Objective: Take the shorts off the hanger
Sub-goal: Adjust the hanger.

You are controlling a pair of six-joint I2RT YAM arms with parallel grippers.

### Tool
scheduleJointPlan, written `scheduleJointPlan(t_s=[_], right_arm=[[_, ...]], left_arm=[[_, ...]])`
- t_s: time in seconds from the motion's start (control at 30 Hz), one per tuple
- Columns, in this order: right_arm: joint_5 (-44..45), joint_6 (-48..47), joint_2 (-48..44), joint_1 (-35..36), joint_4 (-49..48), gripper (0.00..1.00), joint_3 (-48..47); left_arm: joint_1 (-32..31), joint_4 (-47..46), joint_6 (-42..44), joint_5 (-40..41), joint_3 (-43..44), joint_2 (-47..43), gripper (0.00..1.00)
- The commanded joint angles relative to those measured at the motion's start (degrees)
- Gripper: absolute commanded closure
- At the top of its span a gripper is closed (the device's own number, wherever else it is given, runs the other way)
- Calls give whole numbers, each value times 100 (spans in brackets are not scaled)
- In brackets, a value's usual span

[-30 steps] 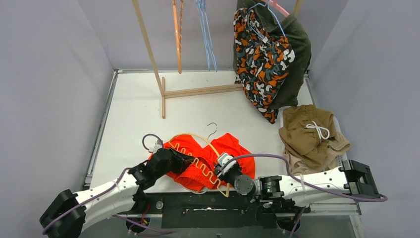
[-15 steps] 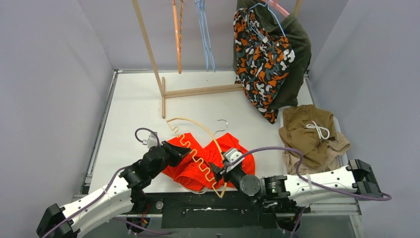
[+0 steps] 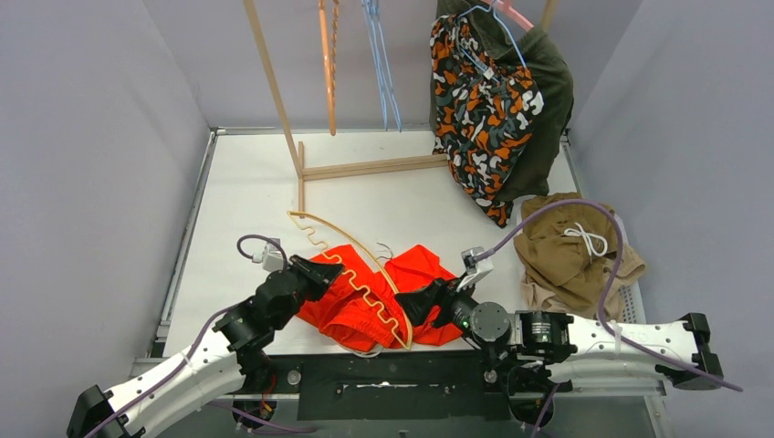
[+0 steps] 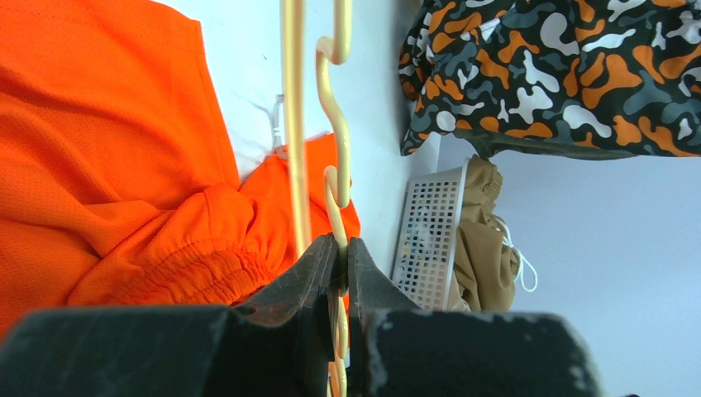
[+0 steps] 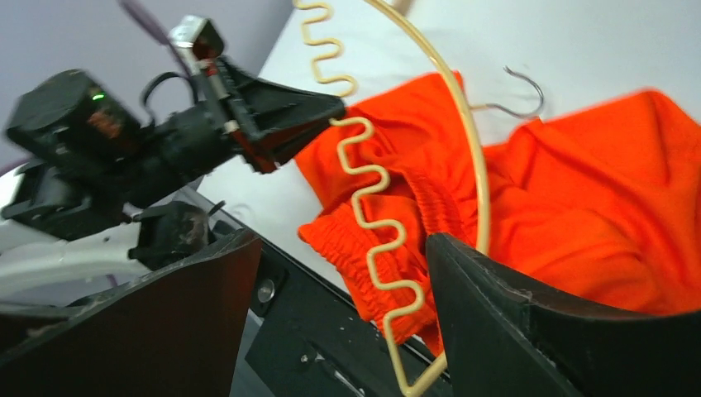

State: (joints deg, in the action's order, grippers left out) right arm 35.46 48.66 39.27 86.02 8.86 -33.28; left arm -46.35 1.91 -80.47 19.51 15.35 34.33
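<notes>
Top external: left gripper is pinching the wavy lower bar of the cream hanger, jaws pressed tight on the plastic. The left wrist view is confirming it, bar clamped right at the fingertips. Right gripper is hovering with jaws spread wide and nothing between them, just over the orange-red shorts.

The shorts are lying flat by the near edge of the tabletop, about mid-width. The hanger is lying tilted across them, one end pointing toward the far-left corner and the other reaching the near edge. In the right wrist view the waistband is looking like it's bunching under the wavy bar and the curved arm, so I'm reading the shorts as already off; can't fully confirm.

Step in hand, as I'm judging it: right takes hold of the hanger, left then lets go.
- Right should be closing on the hanger only, clear of the cloth.
- Left should be keeping the clamp until right has the hanger, then letting go.
- The metal hook is over the bare tabletop, beyond the shorts, so it isn't risking a snag.
</notes>
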Motion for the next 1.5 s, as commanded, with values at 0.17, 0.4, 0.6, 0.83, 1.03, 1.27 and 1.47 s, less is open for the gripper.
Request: scheduleJointPlan(t_s=[0.17,0.4,0.6,0.83,1.03,1.27,1.47], right_arm=[[-1712,3138,215,-1099,-1100,31,1715],[-2764,3351,1533,-1312,-2675,41,1854],[-3443,3415,2428,-1378,-4614,60,1897],[-3371,3041,2006,-1369,-4338,71,1467],[-3046,2993,1352,-1359,-3992,69,1475],[-2503,3827,1536,-1352,-4252,57,1754],[-2298,3550,2088,-1350,-5937,78,1987]], left_arm=[[3,599,-267,144,-221,-669,100],[16,1025,-347,194,-477,-1182,100],[3,1073,-339,175,-516,-1192,100],[3,1083,-303,159,-537,-1211,100],[3,1006,-313,55,-660,-1298,100],[3,798,-350,-239,-865,-1315,100],[3,694,-408,-418,-1049,-1325,100]])
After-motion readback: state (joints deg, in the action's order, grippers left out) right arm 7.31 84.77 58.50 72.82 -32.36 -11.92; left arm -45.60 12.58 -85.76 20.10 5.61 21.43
